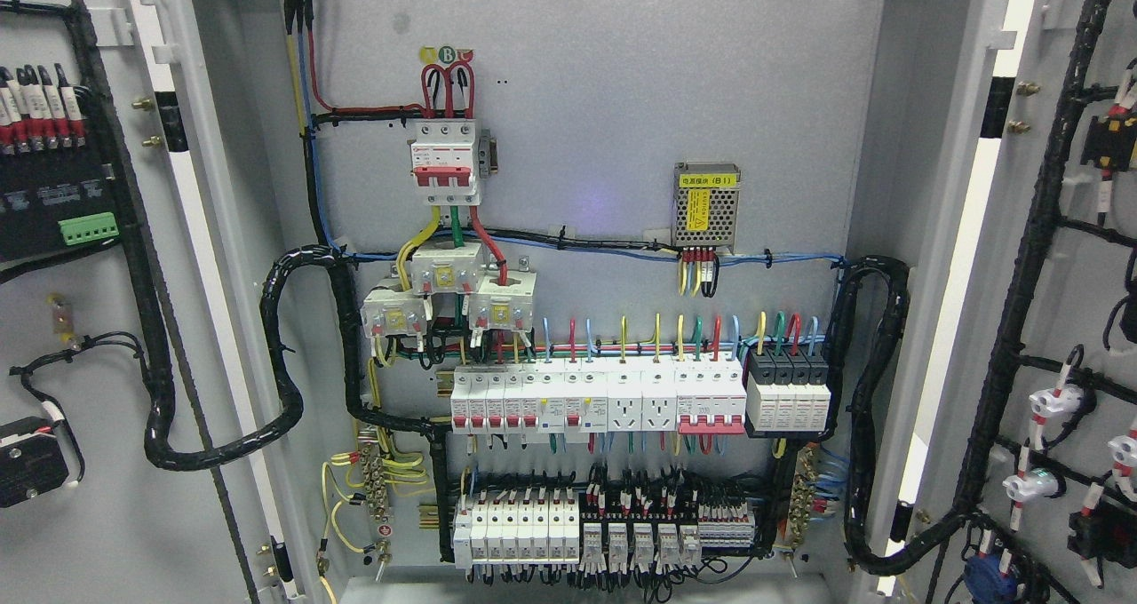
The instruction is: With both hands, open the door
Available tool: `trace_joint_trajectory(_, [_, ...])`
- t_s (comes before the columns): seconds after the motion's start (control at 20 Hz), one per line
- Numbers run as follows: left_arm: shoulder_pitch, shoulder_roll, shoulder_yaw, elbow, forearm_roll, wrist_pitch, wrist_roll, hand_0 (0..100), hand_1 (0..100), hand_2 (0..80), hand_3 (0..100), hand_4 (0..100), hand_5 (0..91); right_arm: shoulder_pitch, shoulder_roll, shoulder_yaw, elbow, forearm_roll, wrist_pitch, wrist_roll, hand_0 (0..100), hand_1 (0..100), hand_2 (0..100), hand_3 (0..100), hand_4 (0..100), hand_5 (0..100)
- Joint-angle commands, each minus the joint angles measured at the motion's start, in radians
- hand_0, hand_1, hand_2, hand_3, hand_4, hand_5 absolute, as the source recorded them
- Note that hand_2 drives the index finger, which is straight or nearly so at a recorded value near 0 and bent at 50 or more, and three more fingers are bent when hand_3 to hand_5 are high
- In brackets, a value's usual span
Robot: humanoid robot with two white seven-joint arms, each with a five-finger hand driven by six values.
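Grey sheet steel filled the head view: an electrical cabinet with both of its doors already swung wide. The left door (98, 337) lay folded back at one edge of the picture and the right door (1066, 302) at the other, each turned so its inner face, with mounted parts and black cable looms, showed to the camera. Judging by that, the opening looked done, and the doors stood out of the way so the back panel (604, 98) was fully exposed.

Neither robot hand appeared anywhere, so places could not be given relative to them, and whether their fingers were spread or curled could not be told. No arm entered from the lower edge on either side.

Inside, a white three-pole breaker (444, 160) with a red lever sat high on the panel, a small meshed power supply (706, 204) off to its side, and a row of white breakers (595, 400) ran beneath. Black looms (284, 364) drooped slack toward each hinge, probably to let the doors swing freely.

Both doors were cut off by the frame, their handles unseen. Printed labels were too small to read.
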Motion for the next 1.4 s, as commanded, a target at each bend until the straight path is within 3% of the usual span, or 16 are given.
trace_joint_trajectory(0.0, [-0.057,0.019,0.014,0.1,0.0,0.021,-0.001,0,0,0.0,0,3,0.0,0.005,0.002,-0.012,0.006,-0.013,-0.077,-0.001,11,0,0,0,0,0])
trace_joint_trajectory(0.45, [-0.154,0.042,0.003,0.2,-0.006,0.056,-0.001,0,0,0.0,0,3,0.0,0.005,-0.003,-0.012,0.02,-0.014,-0.074,-0.001,11,0,0,0,0,0])
trace_joint_trajectory(1.35, [-0.153,0.047,-0.003,0.201,-0.003,0.052,-0.001,0,0,0.0,0,3,0.0,0.007,-0.014,-0.005,0.0,-0.03,-0.086,0.002,11,0,0,0,0,0])
